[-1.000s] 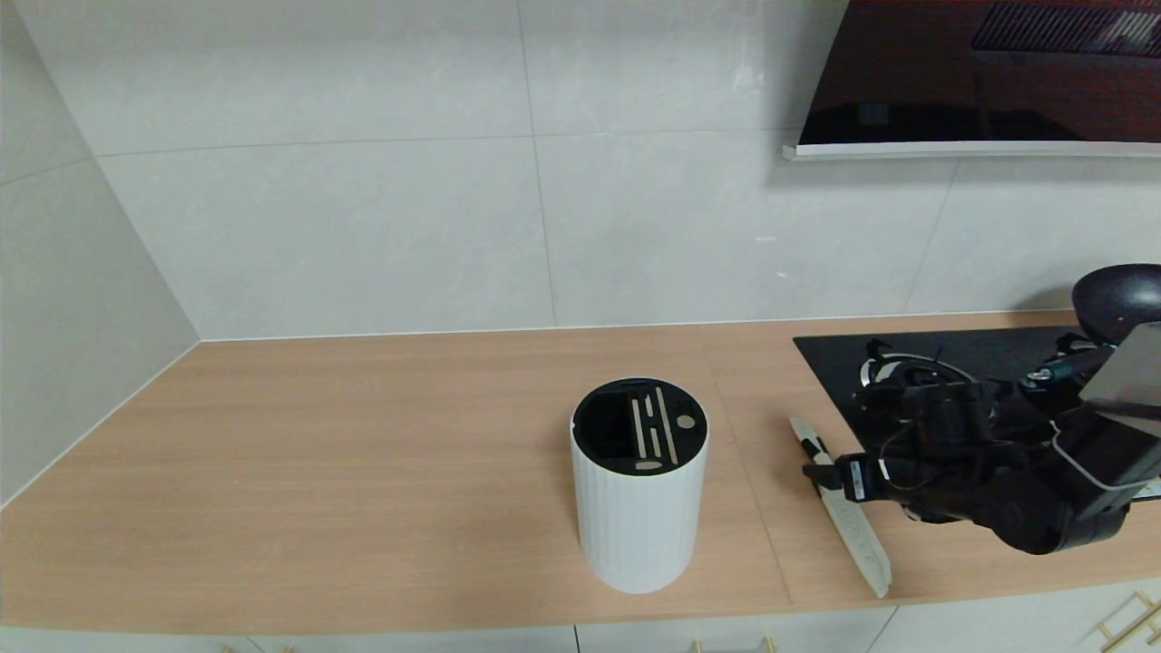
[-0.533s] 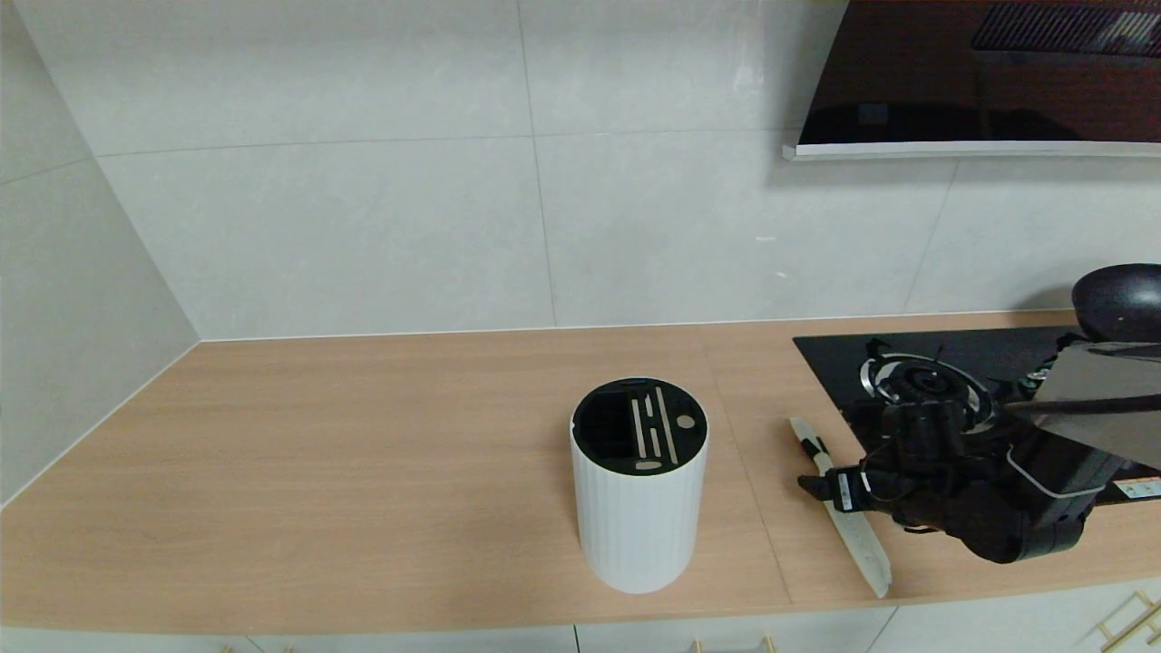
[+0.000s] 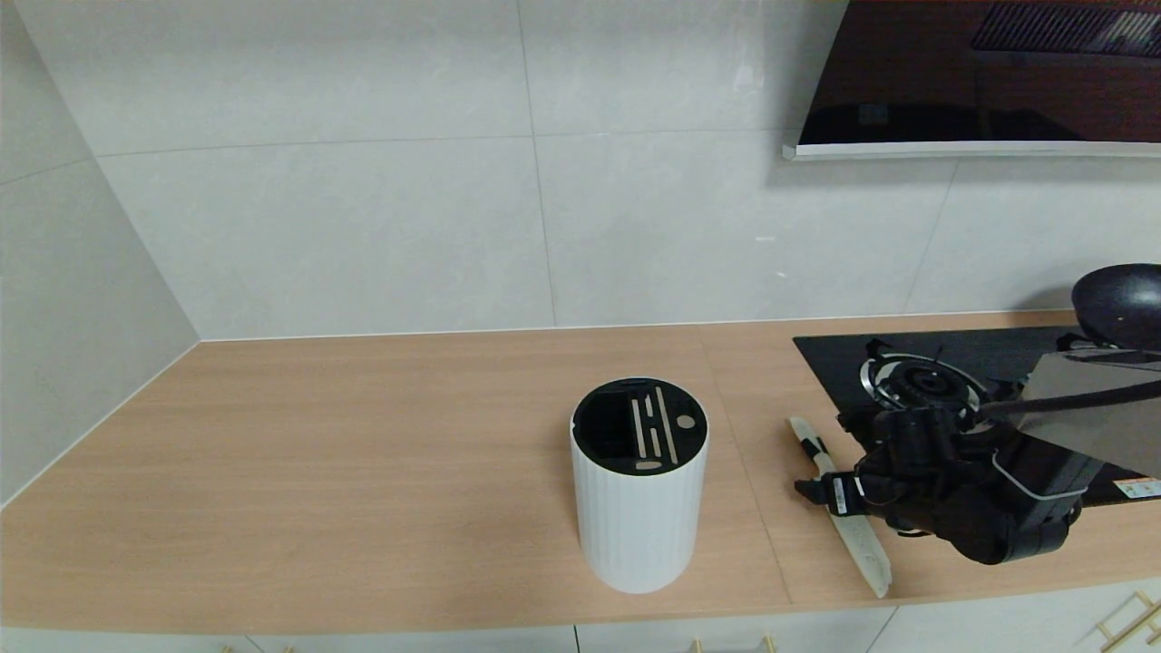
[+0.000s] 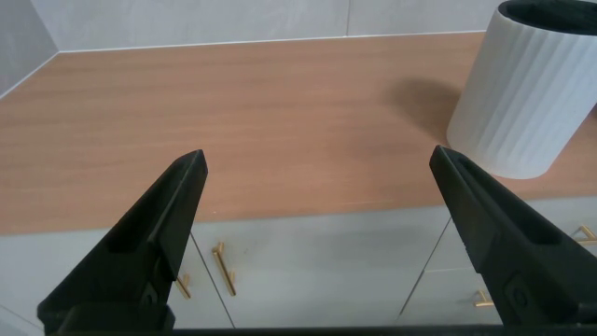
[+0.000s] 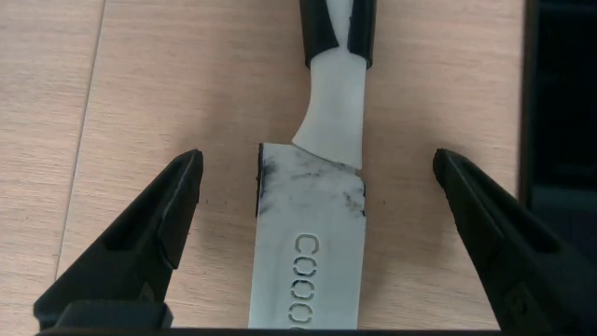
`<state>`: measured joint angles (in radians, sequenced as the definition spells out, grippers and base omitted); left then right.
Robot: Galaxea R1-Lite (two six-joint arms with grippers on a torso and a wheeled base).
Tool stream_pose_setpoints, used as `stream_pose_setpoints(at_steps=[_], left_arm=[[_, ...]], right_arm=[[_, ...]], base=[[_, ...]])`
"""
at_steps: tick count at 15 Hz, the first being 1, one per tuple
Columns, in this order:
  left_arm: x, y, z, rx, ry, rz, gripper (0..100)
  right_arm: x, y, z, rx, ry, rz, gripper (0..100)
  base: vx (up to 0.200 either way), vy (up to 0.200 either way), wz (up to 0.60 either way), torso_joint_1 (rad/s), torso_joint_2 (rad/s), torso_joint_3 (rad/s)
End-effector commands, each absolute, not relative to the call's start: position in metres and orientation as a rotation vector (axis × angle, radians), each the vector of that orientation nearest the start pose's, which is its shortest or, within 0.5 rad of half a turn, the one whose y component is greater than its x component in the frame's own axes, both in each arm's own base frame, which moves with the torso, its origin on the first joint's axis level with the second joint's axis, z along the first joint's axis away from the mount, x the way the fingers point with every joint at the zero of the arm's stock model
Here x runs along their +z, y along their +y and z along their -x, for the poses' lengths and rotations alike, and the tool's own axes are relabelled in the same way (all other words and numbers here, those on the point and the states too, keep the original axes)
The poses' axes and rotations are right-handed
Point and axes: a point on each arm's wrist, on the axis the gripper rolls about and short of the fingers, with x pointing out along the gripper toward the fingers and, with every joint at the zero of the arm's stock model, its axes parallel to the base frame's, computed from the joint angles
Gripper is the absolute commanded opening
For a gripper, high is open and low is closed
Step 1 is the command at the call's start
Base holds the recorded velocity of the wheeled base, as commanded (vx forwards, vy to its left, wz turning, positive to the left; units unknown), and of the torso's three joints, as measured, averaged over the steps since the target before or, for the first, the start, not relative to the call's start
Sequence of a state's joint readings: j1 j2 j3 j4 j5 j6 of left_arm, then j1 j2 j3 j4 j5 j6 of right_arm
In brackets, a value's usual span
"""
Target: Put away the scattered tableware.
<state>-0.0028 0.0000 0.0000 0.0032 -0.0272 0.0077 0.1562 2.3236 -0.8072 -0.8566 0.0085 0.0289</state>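
Right jaws apart astride partly hidden knife (image 5: 312, 210)

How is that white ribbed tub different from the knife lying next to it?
The tub stands upright; the knife lies flat on the counter. The tub is round and wide, with a black slotted top; the knife is long and thin. The tub stands free; the knife lies under the right gripper. Both are mostly white.

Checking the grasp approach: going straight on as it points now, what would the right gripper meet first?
Probably the white black-handled knife lying flat on the wooden counter; the open jaws of the right gripper frame it.
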Motion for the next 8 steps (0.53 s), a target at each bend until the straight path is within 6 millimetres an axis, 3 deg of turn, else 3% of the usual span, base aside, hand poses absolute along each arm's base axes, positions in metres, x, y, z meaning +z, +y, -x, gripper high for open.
stream_pose_setpoints(at_steps=[1,2,3,8], left_arm=[[0.0752,-0.0006,0.0228,-0.031,0.003,-0.008,100],[0.0752,-0.0006,0.0228,-0.029,0.003,-0.008,100],[0.0752,-0.0006,0.0228,-0.031,0.003,-0.008,100],[0.0752,-0.0006,0.0228,-0.029,0.003,-0.008,100]], right_arm=[[-0.0139,0.058,-0.3663,0.15,0.661,0.021,100],[-0.0139,0.058,-0.3663,0.15,0.661,0.021,100],[-0.0156,0.058,-0.3661,0.15,0.664,0.021,0],[-0.0195,0.0627,-0.3639,0.162,0.671,0.031,0]], base=[[0.0,0.0,0.0,0.0,0.0,0.0],[0.0,0.0,0.0,0.0,0.0,0.0],[0.0,0.0,0.0,0.0,0.0,0.0],[0.0,0.0,0.0,0.0,0.0,0.0]])
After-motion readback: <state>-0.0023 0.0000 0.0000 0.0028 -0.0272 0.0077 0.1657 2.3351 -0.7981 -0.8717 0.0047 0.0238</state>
